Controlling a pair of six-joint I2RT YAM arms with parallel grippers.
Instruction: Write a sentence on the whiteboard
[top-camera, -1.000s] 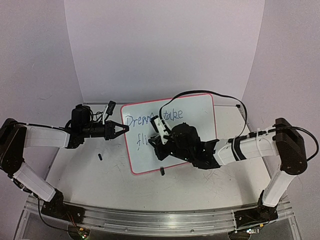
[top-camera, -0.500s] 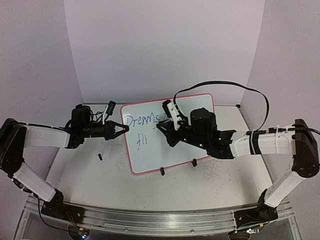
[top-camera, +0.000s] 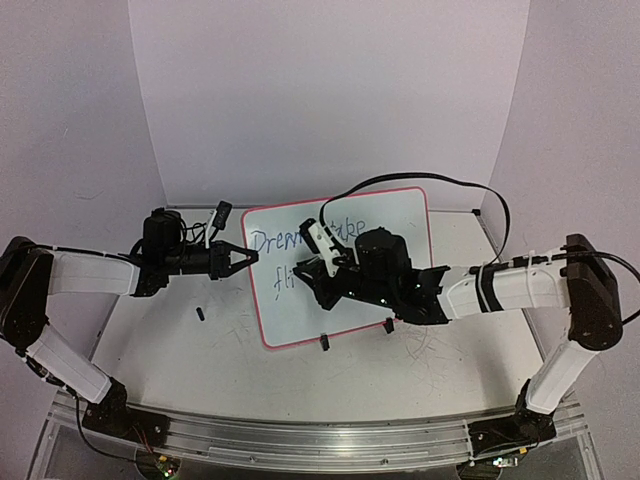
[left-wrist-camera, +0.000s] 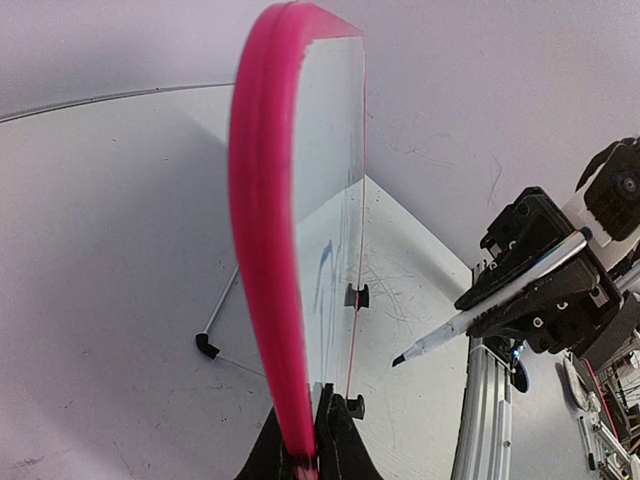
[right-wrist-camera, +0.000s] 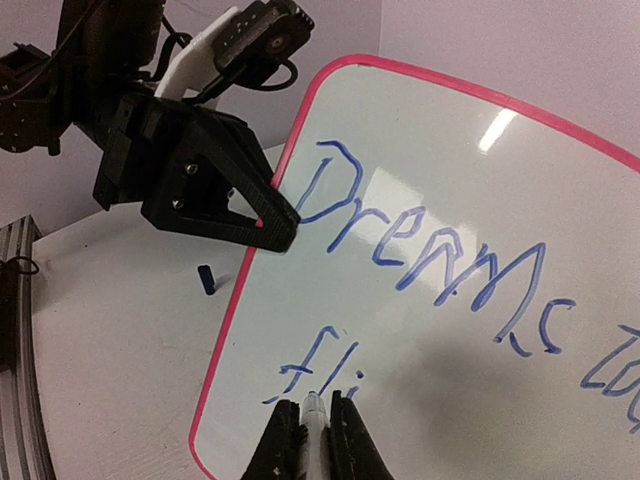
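– At mid-counter, item one?
– Whiteboard (top-camera: 400, 215): white face, thin pink rim, propped on two black clip feet (top-camera: 325, 343). It stands between the two arms with its face turned toward them. Blue script on the upper line reads "Dreams" plus a further word. On the lower line, "fli" is begun.

– Item two, at its left edge?
– Left claw (top-camera: 248, 257): fingers pressed together on the pink rim, pinching the whiteboard's left edge and steadying it.

– Item three, before its face?
– Marker (left-wrist-camera: 480, 312): pale barrel, dark tip, pinched in the right claw (right-wrist-camera: 312, 438). The tip points at the lower line, just beside the "fli". Whether it touches the face, I cannot tell.

– Outlying items?
– One small black piece (top-camera: 201, 313), possibly a cap, lying loose on the counter (top-camera: 150, 345) left of the board and apart from it. One black cable (top-camera: 420, 182) arching over the right arm.

– Step in hand?
– By judgement: writing, second line, mid-word. The sentence looks unfinished.

– Next move calls for?
– The tip set on the face just right of the "i", with light, even pressure and strokes running rightward level with the letters there. The left claw's pinch must hold, or the board may rock on its feet and smear the line.
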